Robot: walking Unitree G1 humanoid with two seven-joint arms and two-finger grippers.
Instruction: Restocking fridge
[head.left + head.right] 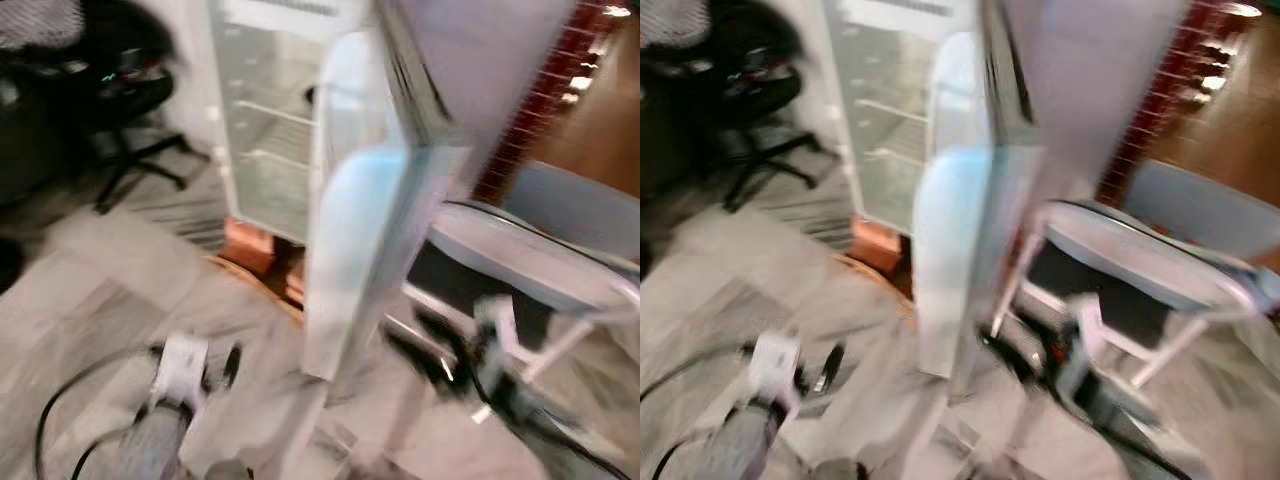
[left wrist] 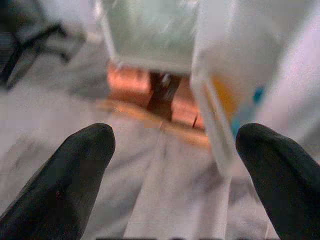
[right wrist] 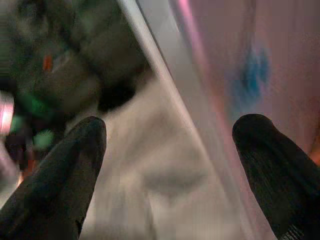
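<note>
The fridge (image 1: pixel 265 130) stands far ahead with its door (image 1: pixel 355 220) swung open toward the robot, while the left gripper (image 2: pixel 172 150) and right gripper (image 3: pixel 170 145) hang low, fingers wide, empty.

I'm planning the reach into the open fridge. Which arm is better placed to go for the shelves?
Probably left. The left gripper, fingers open and empty, sits low on the side of the fridge shelves. The right gripper, also open, is beyond the open door.
</note>
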